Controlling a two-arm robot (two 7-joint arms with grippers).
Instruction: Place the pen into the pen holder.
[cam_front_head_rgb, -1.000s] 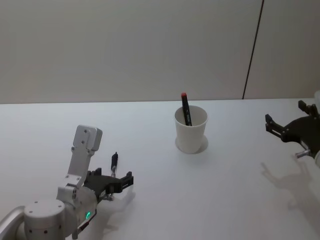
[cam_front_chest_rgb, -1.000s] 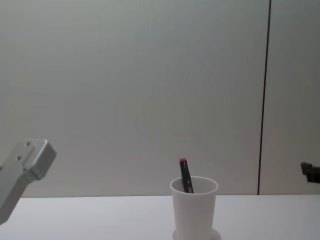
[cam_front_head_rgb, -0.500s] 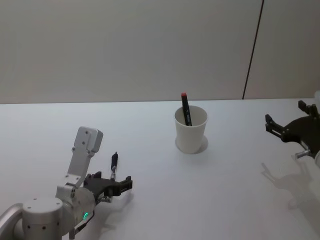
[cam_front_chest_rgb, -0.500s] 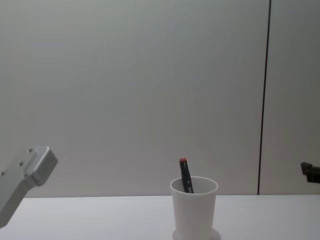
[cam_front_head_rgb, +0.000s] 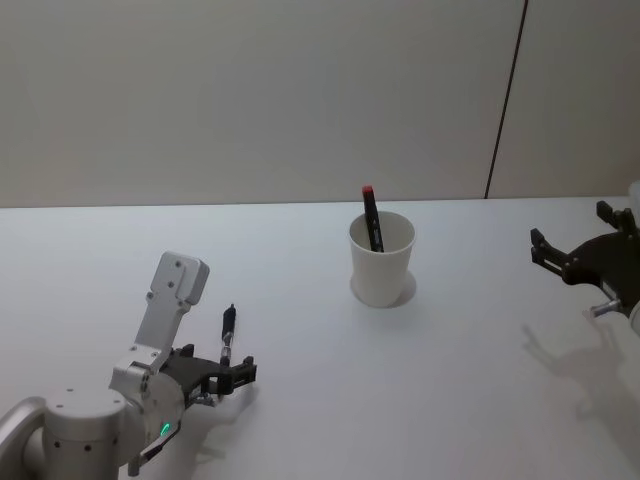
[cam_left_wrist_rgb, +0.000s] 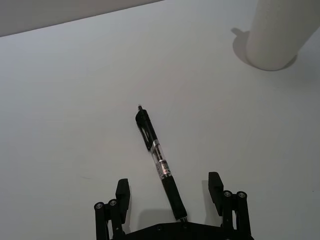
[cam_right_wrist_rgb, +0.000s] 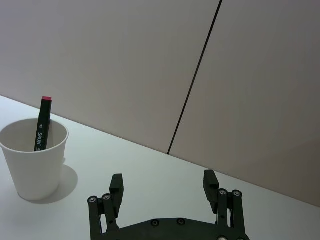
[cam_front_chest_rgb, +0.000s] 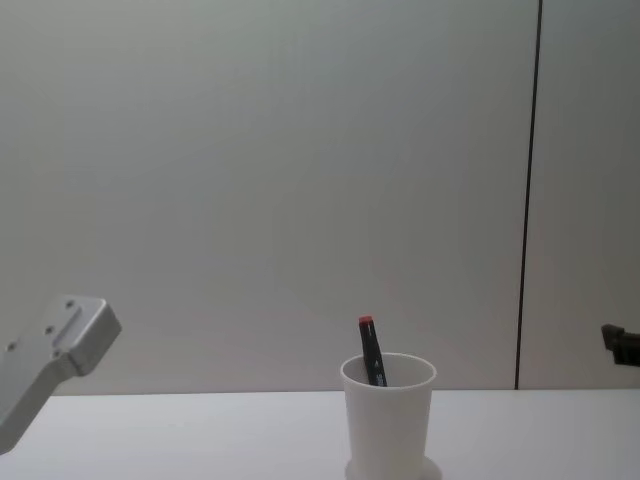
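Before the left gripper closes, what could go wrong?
1. The left gripper holds its open fingers astride the pen near one end, not its middle, so it may swing when lifted.
2. The pen lies flat on the table; the fingers could scrape it or nudge the pen away.
3. A red-capped marker leans inside the pen holder and may block entry.
The right gripper hangs open at the table's right side.

Matt white worktop (cam_front_head_rgb: 450, 400) with a paper-like white pen holder (cam_front_head_rgb: 381, 265).
The pen (cam_left_wrist_rgb: 157, 160) looks like glossy black plastic with a clear middle; the left tool (cam_left_wrist_rgb: 169, 180) is matt black, its arm casing (cam_front_head_rgb: 172, 300) smooth pale grey.
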